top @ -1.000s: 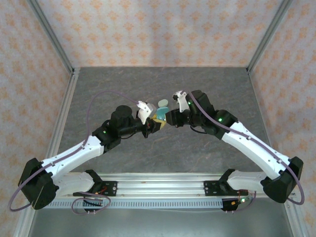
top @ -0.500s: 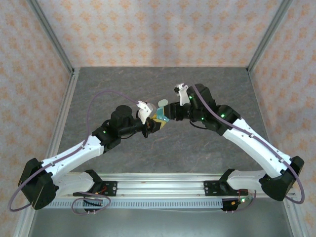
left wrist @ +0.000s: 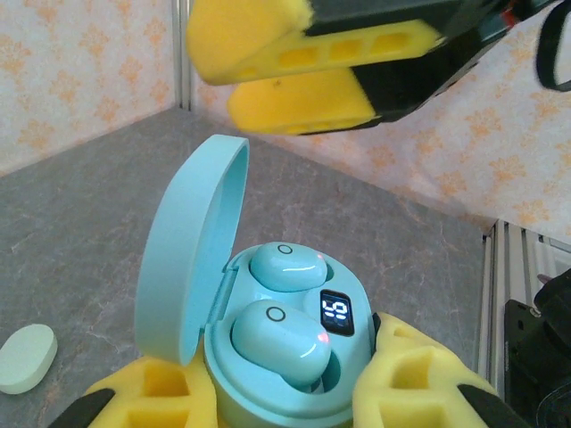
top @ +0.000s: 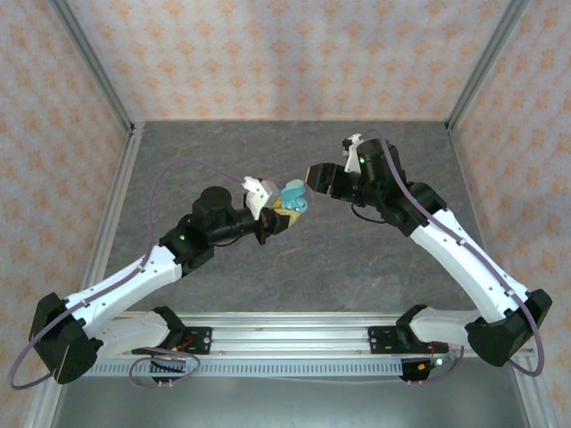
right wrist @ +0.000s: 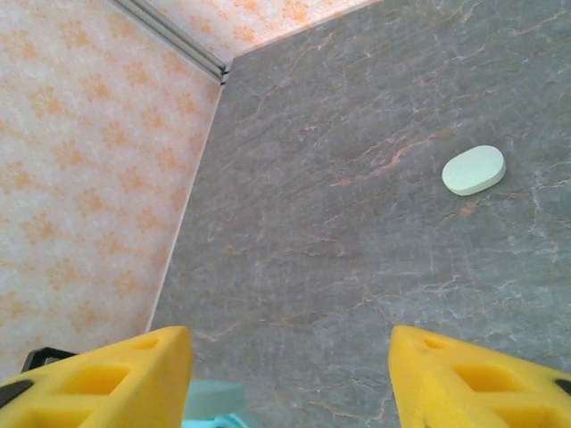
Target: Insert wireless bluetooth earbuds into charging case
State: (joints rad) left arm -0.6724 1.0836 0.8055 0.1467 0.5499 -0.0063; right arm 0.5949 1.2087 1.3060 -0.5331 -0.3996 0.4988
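My left gripper is shut on a pale blue charging case and holds it above the table, lid swung open to the left. Two pale blue earbuds sit in its wells, one at the back and one in front, each showing a small red light beside a lit display. My right gripper hangs open above and to the right of the case, clear of it, with nothing between its yellow fingers. In the right wrist view the right gripper looks down past the lid's edge.
A closed whitish mint-green oval case lies flat on the grey table, seen at the left edge of the left wrist view as well. Patterned walls with metal corner posts enclose the table on three sides.
My right gripper has opened and drawn back up and to the right, away from the case. The left arm still grips the case and has shifted slightly.
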